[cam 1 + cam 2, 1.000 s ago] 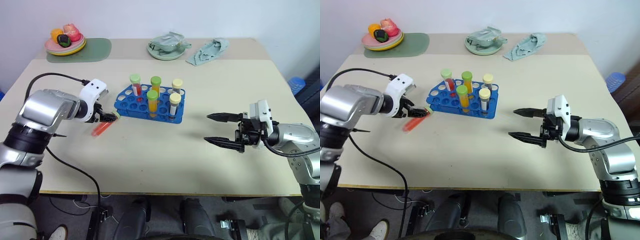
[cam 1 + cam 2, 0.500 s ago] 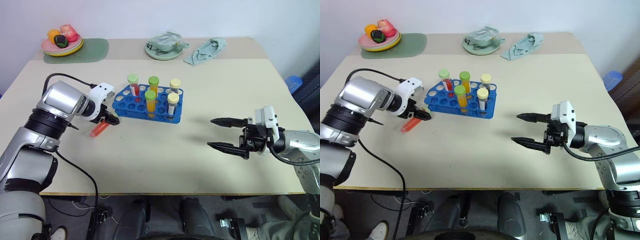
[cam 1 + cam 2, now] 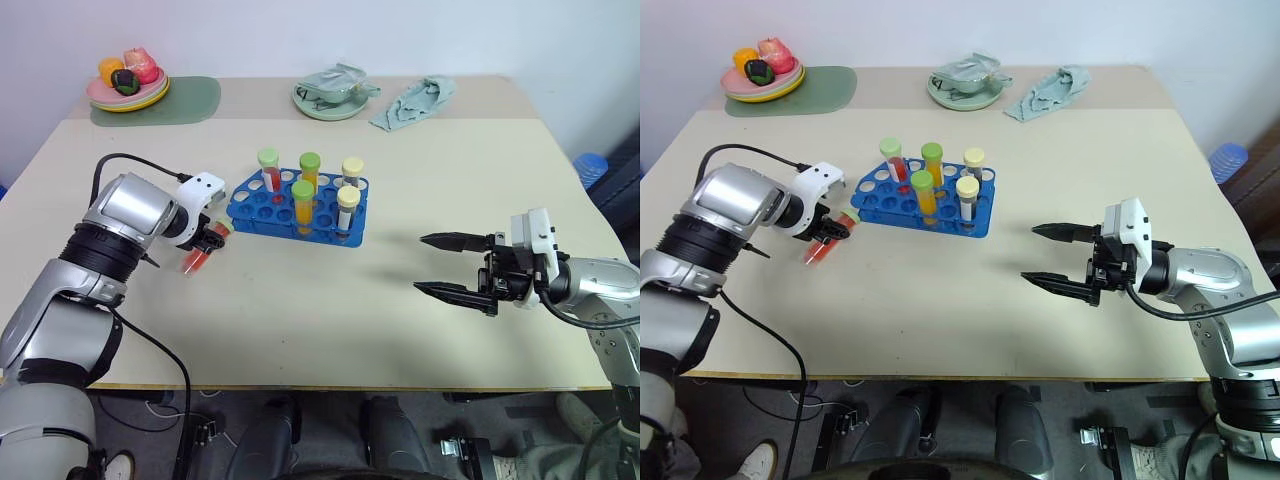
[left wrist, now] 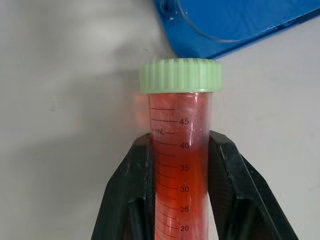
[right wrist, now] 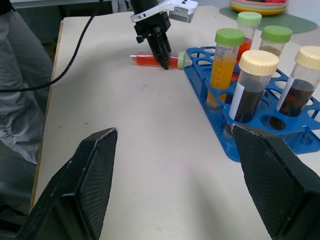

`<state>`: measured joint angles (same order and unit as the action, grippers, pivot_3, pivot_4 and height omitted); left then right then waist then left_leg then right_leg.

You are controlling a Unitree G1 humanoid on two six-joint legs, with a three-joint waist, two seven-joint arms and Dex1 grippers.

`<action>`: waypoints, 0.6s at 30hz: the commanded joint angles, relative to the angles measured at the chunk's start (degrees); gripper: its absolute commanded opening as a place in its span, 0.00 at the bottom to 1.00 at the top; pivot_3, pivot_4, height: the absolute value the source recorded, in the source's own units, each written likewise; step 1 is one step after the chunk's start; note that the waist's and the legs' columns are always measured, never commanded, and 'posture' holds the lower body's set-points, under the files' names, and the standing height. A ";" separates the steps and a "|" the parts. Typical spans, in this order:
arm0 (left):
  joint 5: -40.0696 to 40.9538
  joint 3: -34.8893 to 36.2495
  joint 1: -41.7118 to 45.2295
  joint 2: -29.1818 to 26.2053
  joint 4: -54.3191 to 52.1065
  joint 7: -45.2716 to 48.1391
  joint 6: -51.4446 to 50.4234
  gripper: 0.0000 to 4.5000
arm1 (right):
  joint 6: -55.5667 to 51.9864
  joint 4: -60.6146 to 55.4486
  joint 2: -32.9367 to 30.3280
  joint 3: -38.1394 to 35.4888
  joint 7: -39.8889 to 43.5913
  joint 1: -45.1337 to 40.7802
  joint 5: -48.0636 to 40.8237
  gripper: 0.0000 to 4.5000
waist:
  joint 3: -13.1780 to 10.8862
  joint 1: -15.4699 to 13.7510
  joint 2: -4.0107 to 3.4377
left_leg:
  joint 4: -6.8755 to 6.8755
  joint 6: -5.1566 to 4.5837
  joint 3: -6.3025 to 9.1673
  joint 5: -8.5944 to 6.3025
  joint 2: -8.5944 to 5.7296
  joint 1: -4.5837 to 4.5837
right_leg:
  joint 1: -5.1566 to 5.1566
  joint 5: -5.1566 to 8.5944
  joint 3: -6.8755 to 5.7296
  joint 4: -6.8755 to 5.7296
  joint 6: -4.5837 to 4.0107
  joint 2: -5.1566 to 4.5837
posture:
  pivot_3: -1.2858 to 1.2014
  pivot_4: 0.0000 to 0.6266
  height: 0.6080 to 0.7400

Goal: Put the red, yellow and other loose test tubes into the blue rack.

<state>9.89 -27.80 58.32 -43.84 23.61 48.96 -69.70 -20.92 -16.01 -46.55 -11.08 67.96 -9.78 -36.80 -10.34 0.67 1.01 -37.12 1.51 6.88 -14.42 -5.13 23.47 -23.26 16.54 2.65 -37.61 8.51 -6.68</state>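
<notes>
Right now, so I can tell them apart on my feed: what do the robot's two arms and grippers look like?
Both arms have silver-grey metal shells with black joint rings. Each wrist carries a white housing, and each gripper has two black tapered fingers: the left gripper, the right gripper. A black cable loops along the left arm, and another runs by the right forearm. The right gripper's finger pads have a fine mesh texture.
</notes>
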 commanded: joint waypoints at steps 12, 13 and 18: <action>18.81 45.56 -20.76 2.64 -43.74 -2.17 -12.47 0.18 | 1.33 -1.12 -0.37 -2.25 0.56 0.64 -0.93 0.83 | -0.02 0.25 0.03 | 0.01 0.12 -0.03 0.07 0.08 0.05 | -0.14 0.00 -0.01 -0.09 -0.01 -0.06 | 0.52 0.24 1.00; 19.83 48.47 -22.01 5.35 -47.17 -3.82 -10.48 0.18 | 1.40 -0.68 -0.33 -2.16 0.71 0.38 -0.85 0.83 | -0.01 0.12 0.02 | 0.01 0.12 -0.03 0.06 0.07 0.05 | -0.14 -0.01 -0.01 -0.08 -0.01 -0.06 | 0.52 0.24 1.00; 18.40 50.46 -22.98 18.63 -52.29 -15.10 1.87 0.18 | 1.22 1.33 0.35 -0.44 1.32 -2.59 -0.56 0.83 | 0.00 -0.87 0.06 | -0.17 0.04 -0.01 0.02 0.03 -0.03 | 0.14 -0.03 -0.08 0.02 -0.02 -0.08 | 0.52 0.24 1.00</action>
<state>30.01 23.46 34.84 -27.21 -26.79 38.51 -74.12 -20.47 -14.65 -46.37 -11.52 68.87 -10.61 -36.85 -10.34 -0.20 1.07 -37.29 1.56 6.85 -14.40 -5.10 23.43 -23.12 16.50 2.58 -37.59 8.49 -6.76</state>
